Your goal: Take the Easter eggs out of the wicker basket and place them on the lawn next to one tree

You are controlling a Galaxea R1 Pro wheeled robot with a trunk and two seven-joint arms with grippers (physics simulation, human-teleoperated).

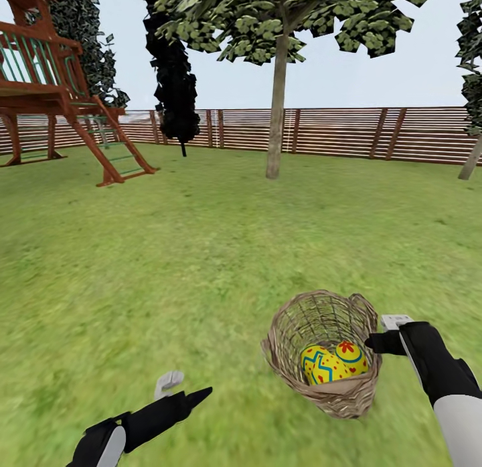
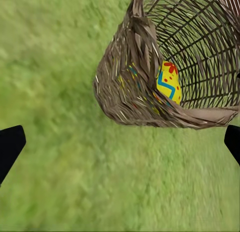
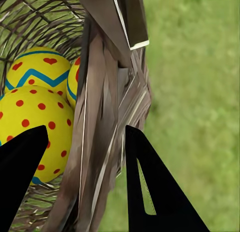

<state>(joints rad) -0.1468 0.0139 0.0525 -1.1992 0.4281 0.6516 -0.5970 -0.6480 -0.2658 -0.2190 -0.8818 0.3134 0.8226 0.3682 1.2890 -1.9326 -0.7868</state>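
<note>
The wicker basket (image 1: 321,346) is held tipped above the lawn (image 1: 201,252) at the lower right, its mouth toward me. My right gripper (image 1: 383,331) is shut on its rim (image 3: 107,117), one finger inside the basket and one outside. Yellow Easter eggs (image 1: 335,363) lie in the basket: a red-dotted one (image 3: 35,122), one with a blue zigzag and hearts (image 3: 37,67), and a third half hidden by the rim (image 3: 74,84). My left gripper (image 1: 184,388) hangs open over the grass, left of the basket (image 2: 150,77). A pale-trunked tree (image 1: 276,118) stands far ahead.
A wooden playset (image 1: 60,85) with a ladder stands at the far left. A dark cypress-like tree (image 1: 175,85) is beside the slatted fence (image 1: 348,132) that closes the back. Another trunk (image 1: 470,160) leans at the right edge. Open grass lies between me and the tree.
</note>
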